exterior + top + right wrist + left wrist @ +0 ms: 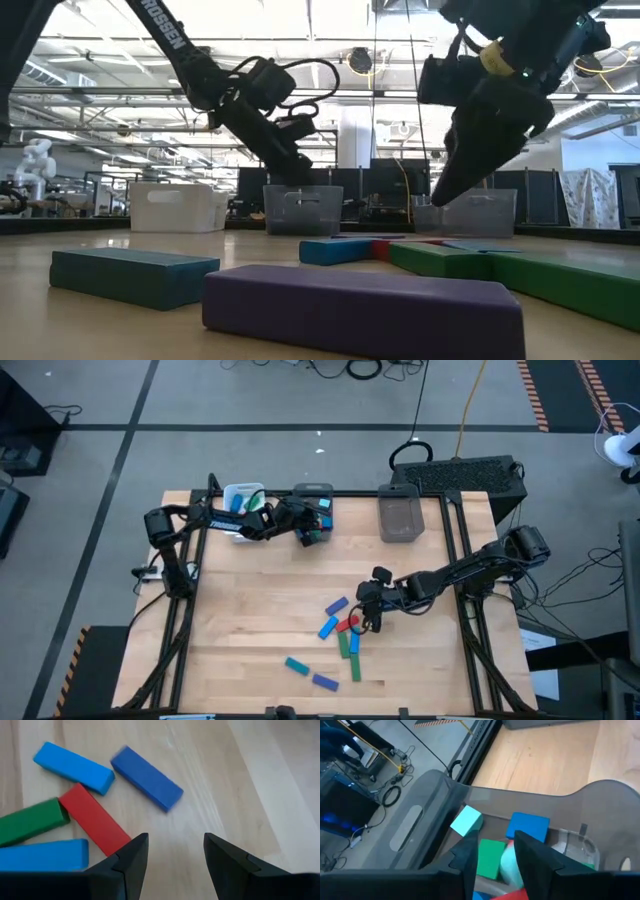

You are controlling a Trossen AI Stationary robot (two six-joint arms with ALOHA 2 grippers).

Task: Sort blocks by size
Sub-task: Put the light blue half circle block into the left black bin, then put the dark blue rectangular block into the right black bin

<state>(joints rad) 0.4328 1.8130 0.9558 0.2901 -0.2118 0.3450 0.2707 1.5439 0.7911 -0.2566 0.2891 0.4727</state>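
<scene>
My left gripper (306, 528) is open over the middle grey bin (314, 492) at the table's far edge. In the left wrist view (495, 841) a green block (489, 858), a blue block (528, 826), a pale teal cube (466, 820) and a red block (512, 895) lie in the bin below its fingers. My right gripper (370, 615) is open and empty just above the table (175, 840), beside a red bar (92, 820), a dark blue bar (146, 778), light blue bars (74, 767) and a green bar (30, 822). All these bars lie flat on the table.
A white tray (243, 498) stands left of the middle bin, and another grey bin (400, 518) stands right of it. A teal bar (297, 665), a purple bar (324, 681) and two green bars (354, 665) lie near the front. Bare wood lies on the table's left half.
</scene>
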